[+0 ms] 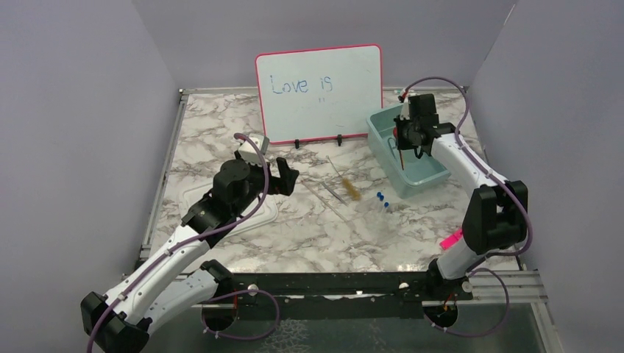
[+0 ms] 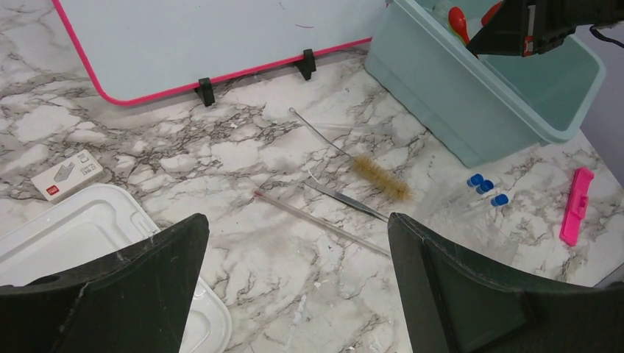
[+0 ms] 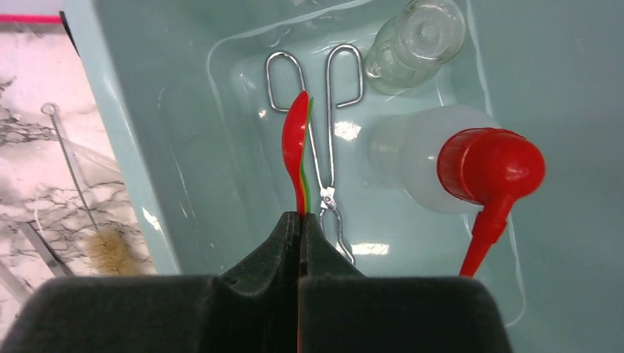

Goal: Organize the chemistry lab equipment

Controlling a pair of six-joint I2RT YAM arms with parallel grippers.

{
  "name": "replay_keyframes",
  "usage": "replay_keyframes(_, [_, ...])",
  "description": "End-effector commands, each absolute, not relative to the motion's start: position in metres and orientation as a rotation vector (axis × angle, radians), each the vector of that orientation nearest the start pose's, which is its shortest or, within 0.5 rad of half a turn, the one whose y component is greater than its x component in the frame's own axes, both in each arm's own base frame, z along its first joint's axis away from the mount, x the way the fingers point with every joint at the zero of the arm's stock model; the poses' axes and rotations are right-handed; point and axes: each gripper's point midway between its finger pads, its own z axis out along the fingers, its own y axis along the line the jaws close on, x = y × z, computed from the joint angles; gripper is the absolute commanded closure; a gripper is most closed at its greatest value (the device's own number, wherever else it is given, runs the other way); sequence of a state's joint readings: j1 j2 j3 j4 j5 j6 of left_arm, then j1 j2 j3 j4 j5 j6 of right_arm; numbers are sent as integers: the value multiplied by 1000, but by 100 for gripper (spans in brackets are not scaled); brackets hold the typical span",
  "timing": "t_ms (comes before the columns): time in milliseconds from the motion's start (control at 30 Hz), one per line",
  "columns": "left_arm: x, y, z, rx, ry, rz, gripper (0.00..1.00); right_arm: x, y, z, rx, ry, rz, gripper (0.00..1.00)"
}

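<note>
right wrist view: the thin red and orange sticks (image 3: pixel 297 147) are pinched partway along in the right gripper (image 3: pixel 300 224), its jaws clenched on them. their spoon-like tips point away from it, above the floor of the teal bin (image 3: pixel 125 169). they look like light, springy plastic in a stacked bundle that could fan or slip, so a grip across the flat faces near one end suits them. under the tips lie metal tongs (image 3: pixel 327 140). off to the gripper's right sit a red-capped wash bottle (image 3: pixel 482 165) and a clear glass flask (image 3: pixel 416 40). outside the bin, the wire brush (image 2: pixel 379 178) and metal tweezers (image 2: pixel 346 200) lie on the table (image 2: pixel 243 147) ahead of the left gripper (image 2: pixel 298 228), which hangs spread wide and empty. the brush is best taken by its stiff wire stem. the tweezers look thin, flat and slick.
</note>
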State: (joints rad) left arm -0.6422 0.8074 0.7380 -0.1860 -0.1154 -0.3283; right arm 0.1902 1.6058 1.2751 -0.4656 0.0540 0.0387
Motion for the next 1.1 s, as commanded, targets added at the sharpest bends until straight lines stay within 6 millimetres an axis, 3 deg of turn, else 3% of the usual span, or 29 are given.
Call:
replay_keyframes(0, [259, -192, 246, 260, 1840, -601, 6, 427, 76, 146, -284, 2352, 53, 95])
replay_keyframes(200, [259, -195, 241, 278, 1850, -604, 6, 429, 85, 122, -323, 2393, 108, 89])
replay_keyframes(300, [261, -193, 240, 266, 1855, -590, 6, 431, 86, 125, -308, 2376, 115, 82])
replay_keyframes(500, [263, -191, 239, 255, 1857, -573, 6, 434, 86, 164, -247, 2287, 124, 67])
replay_keyframes(800, [263, -193, 239, 254, 1857, -585, 6, 411, 92, 230, -151, 2188, 176, 62])
replay_keyframes(933, [261, -195, 239, 253, 1856, -603, 6, 392, 119, 256, -201, 2136, 239, 58])
replay_keyframes(1067, [258, -201, 243, 288, 1840, -641, 6, 370, 168, 252, -334, 2146, 304, 57])
